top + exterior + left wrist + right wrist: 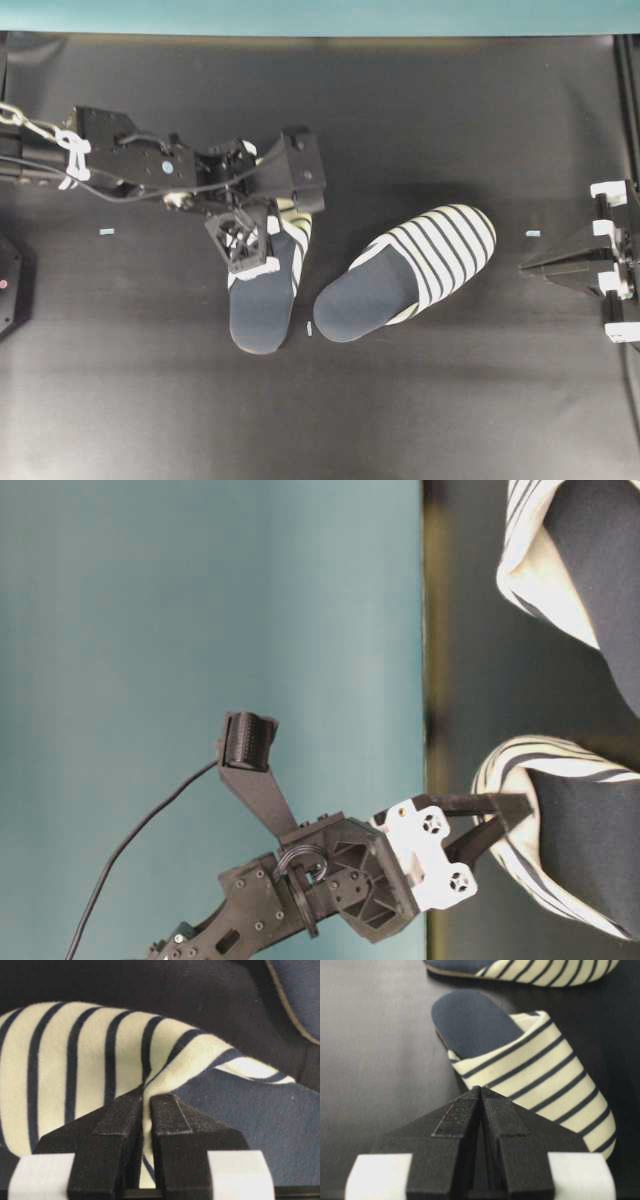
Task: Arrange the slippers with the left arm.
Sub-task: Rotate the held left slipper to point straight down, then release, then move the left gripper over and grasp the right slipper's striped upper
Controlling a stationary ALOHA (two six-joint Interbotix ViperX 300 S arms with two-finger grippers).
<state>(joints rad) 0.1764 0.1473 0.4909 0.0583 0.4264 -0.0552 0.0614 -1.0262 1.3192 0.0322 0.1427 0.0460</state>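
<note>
My left gripper (145, 1105) is clenched on the striped edge of the left slipper's (262, 290) toe cover; in my left wrist view the cream and navy fabric is pinched into a fold between my two black fingers (117, 1120), with the navy insole showing to the right of the fold. In the overhead view my left arm (150, 165) reaches in from the left edge of the frame and bends down over this slipper, which lies just left of centre with its heel toward the bottom of the frame and its toe hidden under my wrist. The table-level view, turned on its side, shows the same pinch at the lower right, my tips (505, 815) meeting at the rim of the toe cover.

The right slipper (410, 270) lies just beside the first one, at centre right, tilted so its striped toe points to the upper right and its heel to the lower left. The two heels are near each other but not touching.

My right gripper (545, 265) sits at the right edge of the overhead frame, well apart from both slippers, jaws pressed together on nothing. Everything rests on a black table (150, 400).
</note>
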